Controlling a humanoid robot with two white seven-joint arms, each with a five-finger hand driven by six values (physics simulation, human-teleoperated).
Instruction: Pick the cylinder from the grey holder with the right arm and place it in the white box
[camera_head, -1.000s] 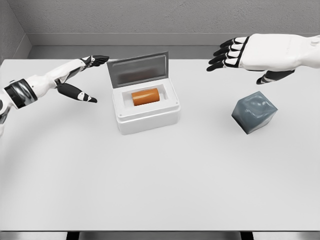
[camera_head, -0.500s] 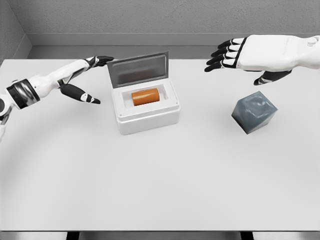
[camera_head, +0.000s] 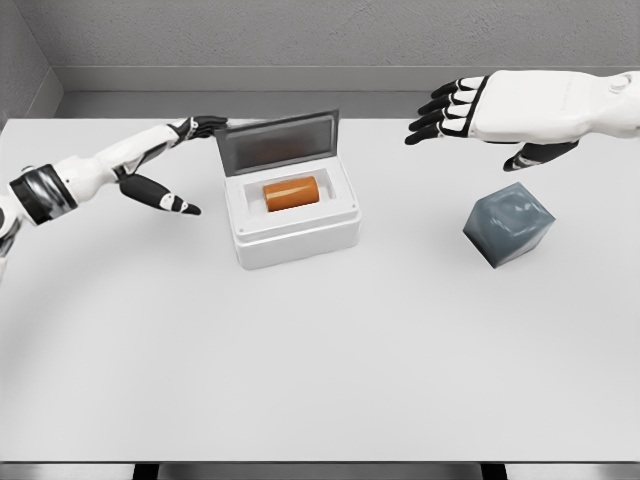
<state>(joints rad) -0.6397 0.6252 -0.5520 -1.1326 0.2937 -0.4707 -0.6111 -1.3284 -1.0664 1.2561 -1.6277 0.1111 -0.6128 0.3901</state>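
Scene: a white tabletop (camera_head: 300, 360) seen from the robot's head, with a grey wall behind its far edge
White box: the white box (camera_head: 295, 235) sat left of the tabletop's middle, towards the far edge, its grey lid (camera_head: 278, 143) raised upright at the back
Cylinder: an orange cylinder (camera_head: 291, 193) lay on its side inside the box's recess
Grey holder: a dark grey holder (camera_head: 508, 227), tilted and block-shaped, sat near the right edge with nothing visible in it
Right hand: the right hand (camera_head: 470, 108) hovered by the table's far edge, behind the holder, fingers spread, holding nothing
Left hand: the left hand (camera_head: 170, 160) reached in from the left edge, fingers open, its fingertips at the lid's upper left corner
Step in hand: judging by the layout, placing looked done, with the lid not yet closed
Next move: probably clearing the right hand away and lowering the lid
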